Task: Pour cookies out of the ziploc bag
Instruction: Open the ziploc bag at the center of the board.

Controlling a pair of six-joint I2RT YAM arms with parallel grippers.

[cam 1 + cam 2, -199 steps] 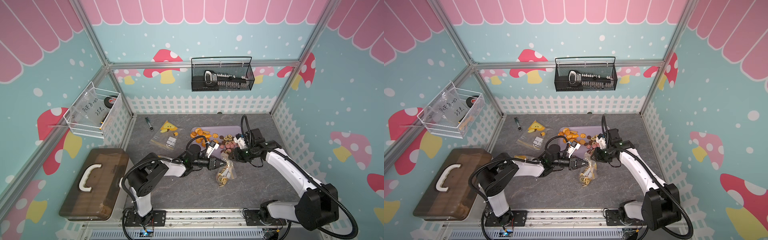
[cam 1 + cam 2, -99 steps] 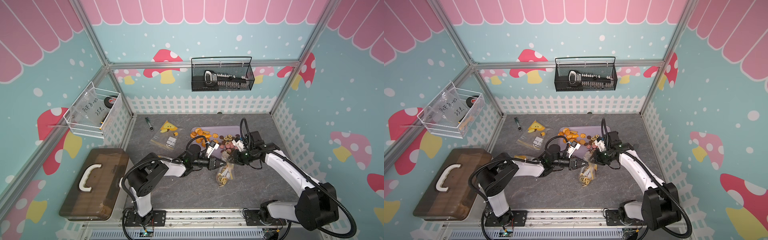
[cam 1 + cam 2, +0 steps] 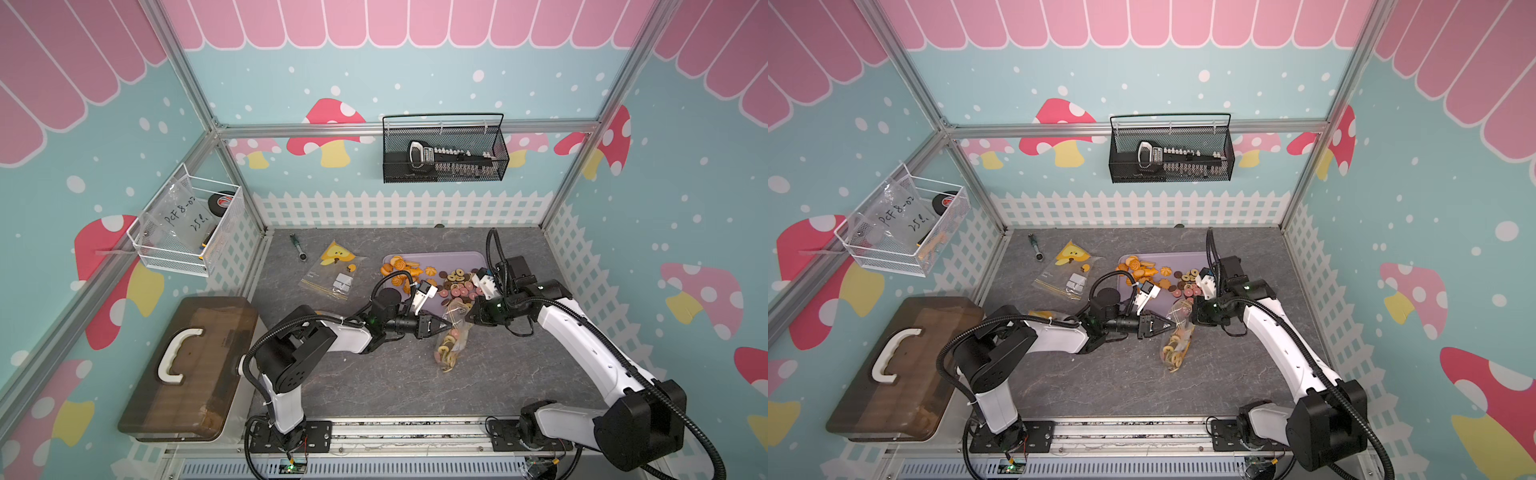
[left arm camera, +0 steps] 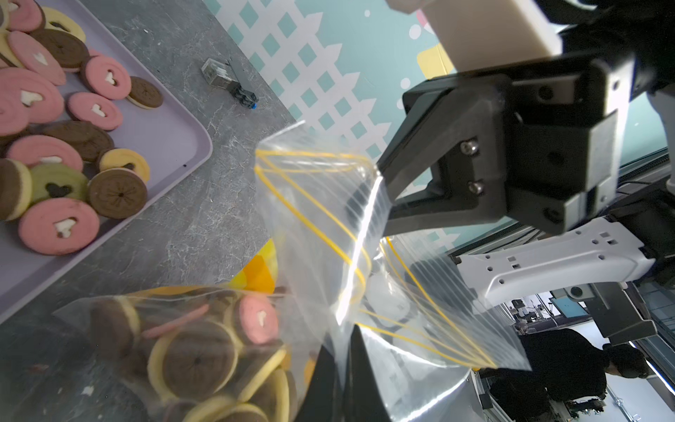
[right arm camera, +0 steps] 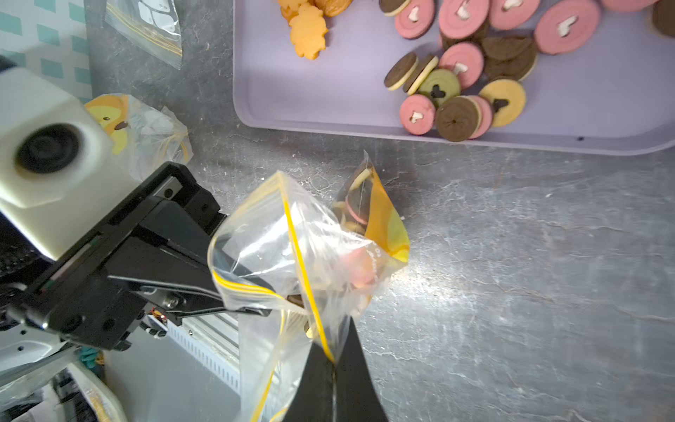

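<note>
Ziploc bag [image 3: 453,330]: hangs bottom-down above bench [image 3: 374,374], just beside tray [image 3: 449,259], cookies [image 3: 445,353] heaped inside. Left hand [image 3: 449,323], right hand [image 3: 468,316]: clamped on 2 opposite lips, probably to keep mouth spread for tipping toward tray.

Clear ziploc bag [image 3: 452,328], mouth open, cookies [image 4: 197,358] inside

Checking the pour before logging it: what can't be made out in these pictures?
- Cookies in the bag: left wrist view, cut off by the picture edge, so no count.
- Tray: right wrist view, partly cut off by the edge.
- Writing in the wire basket: top view, too small to read fully.
</note>
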